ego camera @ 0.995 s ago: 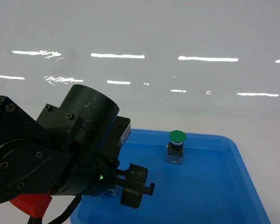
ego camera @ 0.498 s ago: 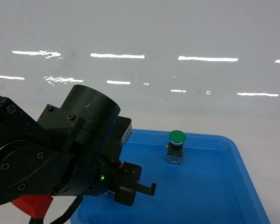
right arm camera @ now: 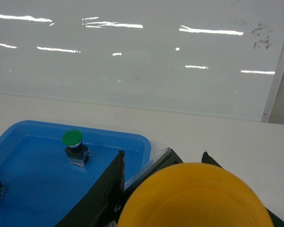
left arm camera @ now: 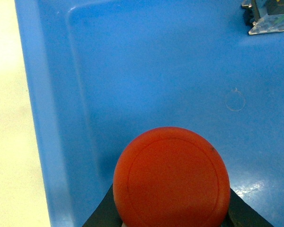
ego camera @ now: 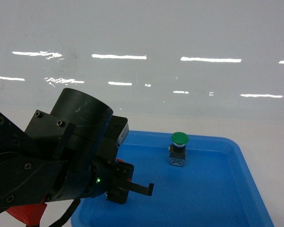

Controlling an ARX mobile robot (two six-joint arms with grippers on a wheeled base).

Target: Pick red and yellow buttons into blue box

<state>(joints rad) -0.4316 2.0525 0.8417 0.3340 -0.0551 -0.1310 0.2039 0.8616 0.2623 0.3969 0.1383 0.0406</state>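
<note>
In your head view, the left arm fills the near left, its black wrist hanging over the near-left corner of a shallow blue tray on the white desk. The left tool points right over the tray floor; from here you cannot tell what sits between its fingers. A green-capped button stands upright on the tray's far side, well apart from the tool. The right arm does not show here.

In your left wrist view, the red button fills the near centre, its round cap facing the camera, with the black fingers of the left tool closed against it on both sides. Below it lies the tray floor, the tray's left rim running beside the pale desk. A clear-and-black switch block pokes in at the far right corner.

In your right wrist view, the yellow button bulges at the near centre, clamped between the dark fingers of the right tool. It hangs over the desk just right of the tray's right rim. The green-capped button stands in the tray at the left. The blue box is this tray, which appears in all of your views.
</note>
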